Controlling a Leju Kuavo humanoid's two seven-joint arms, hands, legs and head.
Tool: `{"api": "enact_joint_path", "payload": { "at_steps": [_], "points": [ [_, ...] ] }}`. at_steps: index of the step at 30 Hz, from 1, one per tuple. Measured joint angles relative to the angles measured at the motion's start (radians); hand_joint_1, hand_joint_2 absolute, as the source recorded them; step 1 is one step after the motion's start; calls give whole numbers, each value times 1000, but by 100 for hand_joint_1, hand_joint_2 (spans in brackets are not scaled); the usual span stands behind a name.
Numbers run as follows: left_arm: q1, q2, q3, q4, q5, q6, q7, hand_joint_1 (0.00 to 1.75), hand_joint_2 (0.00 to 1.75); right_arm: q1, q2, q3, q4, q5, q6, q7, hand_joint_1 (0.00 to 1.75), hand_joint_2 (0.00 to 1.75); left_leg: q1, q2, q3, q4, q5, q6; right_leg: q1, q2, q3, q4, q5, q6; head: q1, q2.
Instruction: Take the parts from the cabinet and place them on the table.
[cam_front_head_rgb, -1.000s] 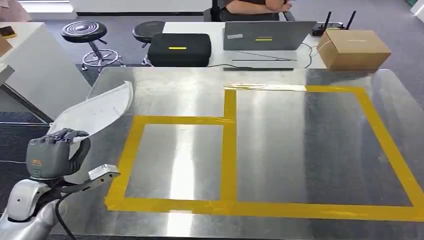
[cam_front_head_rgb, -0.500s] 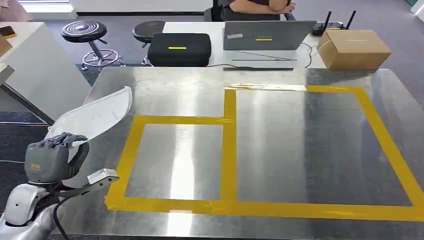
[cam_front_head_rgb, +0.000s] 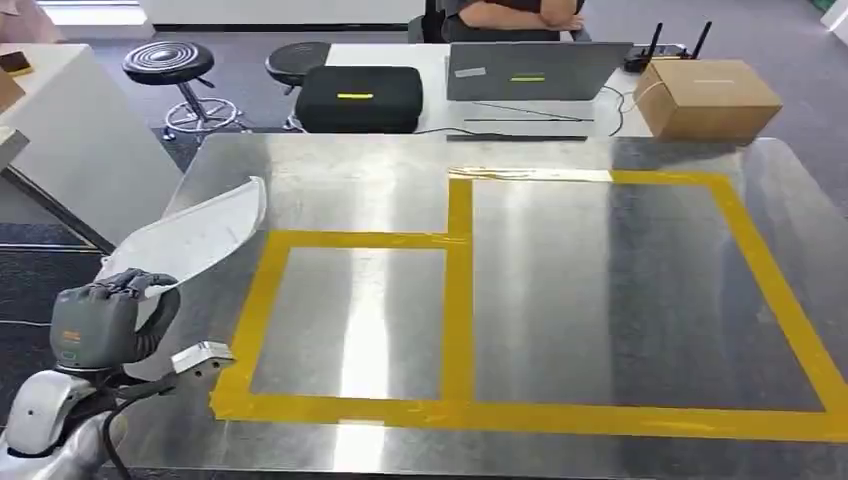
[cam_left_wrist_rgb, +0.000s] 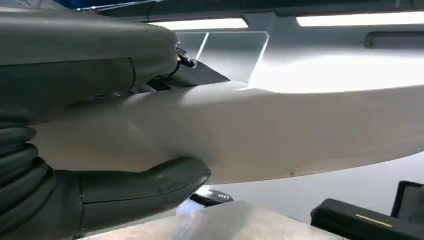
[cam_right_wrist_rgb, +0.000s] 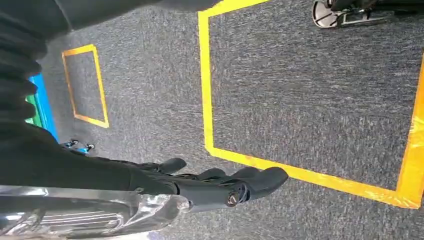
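A long curved white part (cam_front_head_rgb: 190, 235) slants over the left edge of the metal table (cam_front_head_rgb: 600, 300), and my left hand (cam_front_head_rgb: 105, 320) grips its lower end. In the left wrist view the white part (cam_left_wrist_rgb: 280, 130) runs across the picture, clamped between the thumb (cam_left_wrist_rgb: 145, 185) and the fingers of my left hand. Yellow tape (cam_front_head_rgb: 458, 300) marks two rectangles on the tabletop, with nothing lying inside them. My right hand (cam_right_wrist_rgb: 220, 185) hangs over grey carpet with its fingers stretched out, holding nothing.
Behind the metal table a desk carries a black case (cam_front_head_rgb: 358, 98), a laptop (cam_front_head_rgb: 535, 70) and a cardboard box (cam_front_head_rgb: 708, 97), with a person seated beyond. Two stools (cam_front_head_rgb: 170, 65) and a white table (cam_front_head_rgb: 70, 150) stand at the left. Yellow floor tape (cam_right_wrist_rgb: 205, 90) lies below my right hand.
My left hand has sunk slightly and drawn back a little, taking the white part with it. Nothing else has moved.
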Motion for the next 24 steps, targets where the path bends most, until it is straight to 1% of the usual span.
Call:
{"api": "enact_joint_path", "payload": {
  "at_steps": [5,7,8,9,10,11,12,13,14,15,16,17,20,21,24],
  "points": [
    [0,7,-5,-6,7,-7,-4,175,175,0,-1,0,0,2,0,0,0,0,0,0,0,0,0,0,0,0,0,0,0,0,0,0],
    [1,7,-7,-10,23,-10,-18,175,175,0,-1,0,0,3,0,0,0,0,0,0,0,0,0,0,0,0,0,0,0,0,0,0],
    [2,8,-8,-14,39,-13,-32,157,175,0,-1,0,0,5,0,0,0,0,0,0,0,0,0,0,0,0,0,0,0,0,0,0],
    [3,8,-11,-20,56,-21,-45,101,175,0,-1,0,0,6,0,0,0,0,0,0,0,0,0,0,0,0,0,0,0,0,-1,0],
    [4,8,-13,-26,69,-31,-54,84,175,0,-1,0,0,8,0,0,0,0,0,0,0,0,0,0,0,0,0,0,0,0,0,0],
    [5,8,-15,-33,84,-45,-65,105,175,-1,-1,0,0,9,0,0,0,0,0,0,0,0,0,0,0,0,0,0,0,0,-1,0],
    [7,9,-18,-40,97,-60,-74,89,175,-1,-1,0,0,11,0,0,0,0,0,0,0,0,0,0,0,0,0,0,0,0,0,0],
    [8,13,-23,-50,109,-81,-82,80,175,-1,-2,0,0,14,0,2,0,0,0,0,0,0,0,0,0,0,0,0,0,0,0,0],
    [10,15,-26,-57,116,-95,-90,87,175,-1,-2,0,0,17,0,2,0,0,0,0,0,0,0,0,0,0,0,0,0,0,0,0],
    [11,17,-29,-65,123,-109,-98,105,175,-1,-3,0,0,19,0,4,0,0,0,0,0,0,0,0,0,0,0,0,0,0,0,0],
    [12,19,-33,-71,136,-130,-111,89,175,-1,-3,0,0,26,0,6,0,0,0,0,0,0,0,0,0,0,0,0,0,0,0,0],
    [12,24,-39,-78,151,-151,-125,93,175,-1,-4,0,0,29,0,8,0,0,0,0,0,0,0,0,0,0,0,0,0,0,0,0],
    [13,39,-57,-98,184,-220,-154,93,175,-2,-6,0,0,40,1,16,0,0,0,0,0,0,0,0,0,0,0,0,0,0,0,0],
    [13,44,-62,-103,190,-233,-159,93,175,-2,-7,0,0,43,1,19,0,0,0,0,0,0,0,0,0,0,0,0,0,0,0,0],
    [13,55,-73,-114,193,-243,-162,93,175,-1,-9,0,0,45,1,19,0,0,0,0,0,0,0,0,0,0,0,0,0,0,0,0]
  ]
}}
